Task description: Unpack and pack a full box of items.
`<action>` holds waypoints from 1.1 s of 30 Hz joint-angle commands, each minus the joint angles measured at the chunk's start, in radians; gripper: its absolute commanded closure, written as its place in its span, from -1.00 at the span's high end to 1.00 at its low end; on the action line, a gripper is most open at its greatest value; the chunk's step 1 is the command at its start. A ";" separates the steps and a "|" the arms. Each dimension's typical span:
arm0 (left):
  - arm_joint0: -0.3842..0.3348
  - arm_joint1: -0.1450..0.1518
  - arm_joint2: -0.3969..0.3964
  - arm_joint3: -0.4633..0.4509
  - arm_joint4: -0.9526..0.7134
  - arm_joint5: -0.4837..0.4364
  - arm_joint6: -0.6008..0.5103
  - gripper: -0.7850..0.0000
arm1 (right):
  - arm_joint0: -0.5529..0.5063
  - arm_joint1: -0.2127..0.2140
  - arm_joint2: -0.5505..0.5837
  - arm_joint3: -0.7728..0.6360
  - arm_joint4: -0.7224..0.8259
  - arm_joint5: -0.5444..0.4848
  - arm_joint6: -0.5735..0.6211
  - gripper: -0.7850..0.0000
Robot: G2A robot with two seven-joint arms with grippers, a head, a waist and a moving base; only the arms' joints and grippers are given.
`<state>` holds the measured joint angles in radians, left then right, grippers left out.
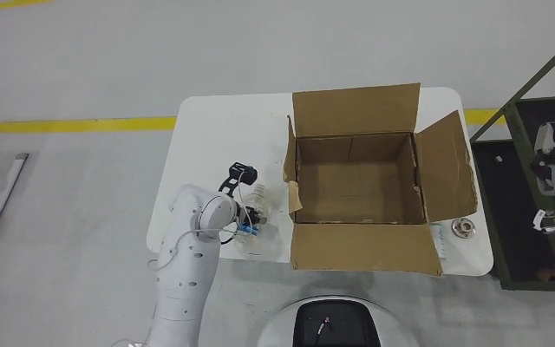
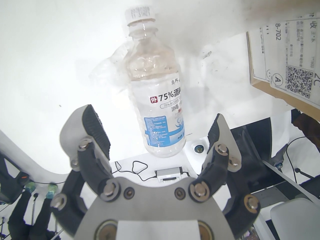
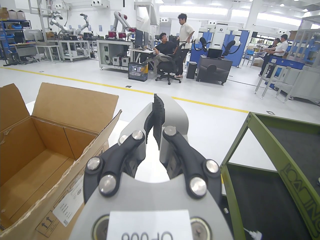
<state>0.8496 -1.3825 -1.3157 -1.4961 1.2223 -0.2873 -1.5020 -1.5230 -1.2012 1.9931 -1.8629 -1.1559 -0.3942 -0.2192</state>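
Left gripper (image 2: 153,116) spread wide. The bottle (image 2: 155,88) lies on the tabletop (image 2: 50,51) just ahead of it, base nearest, cap pointing away. Right gripper (image 3: 156,111), pressed together, sits past the box (image 1: 364,247), farther off.

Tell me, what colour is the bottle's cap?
White. The cap shows best in the left wrist view, atop the clear bottle.

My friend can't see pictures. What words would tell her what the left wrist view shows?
A clear bottle with a white cap and a blue-and-white label is on the white table. The open left gripper sits around its lower end without touching it. A corner of the cardboard box is off to one side.
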 commanded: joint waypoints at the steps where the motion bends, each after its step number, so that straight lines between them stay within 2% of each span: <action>1: -0.004 0.002 0.005 0.018 0.010 0.004 -0.002 1.00 | 0.000 0.000 0.000 0.000 0.000 0.000 0.000 -1.00; 12: -0.056 0.004 0.061 0.123 0.034 0.038 0.008 1.00 | 0.000 0.000 0.000 0.000 0.000 0.000 0.000 -1.00; 15: -0.072 0.004 0.069 0.151 0.025 0.045 0.010 0.49 | 0.000 0.000 0.000 0.000 0.000 0.000 0.000 -1.00; 17: -0.079 0.004 0.072 0.171 0.020 0.048 0.014 0.33 | 0.000 0.000 0.000 0.000 0.000 0.000 0.000 -1.00; 20: -0.090 0.005 0.080 0.200 0.019 0.050 0.020 -0.15 | 0.000 0.000 0.000 0.000 0.000 0.000 0.000 -1.00; 21: -0.093 0.005 0.082 0.206 0.017 0.050 0.022 -0.21 | 0.000 0.000 0.000 0.000 0.000 0.000 0.000 -1.00; 24: -0.100 0.007 0.087 0.221 0.011 0.051 0.029 -0.76 | 0.000 0.000 0.000 0.000 0.000 0.000 0.000 -1.00; 25: -0.102 0.007 0.089 0.226 0.009 0.049 0.029 -1.00 | 0.000 0.000 0.000 0.000 0.000 0.000 0.000 -1.00; 33: -0.109 0.014 0.073 0.216 -0.029 0.060 0.039 -1.00 | 0.000 0.000 0.000 0.000 0.000 0.000 0.000 -1.00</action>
<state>0.7411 -1.3703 -1.2327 -1.2747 1.2044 -0.2346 -1.4612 -1.5230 -1.2012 1.9931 -1.8629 -1.1559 -0.3942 -0.2192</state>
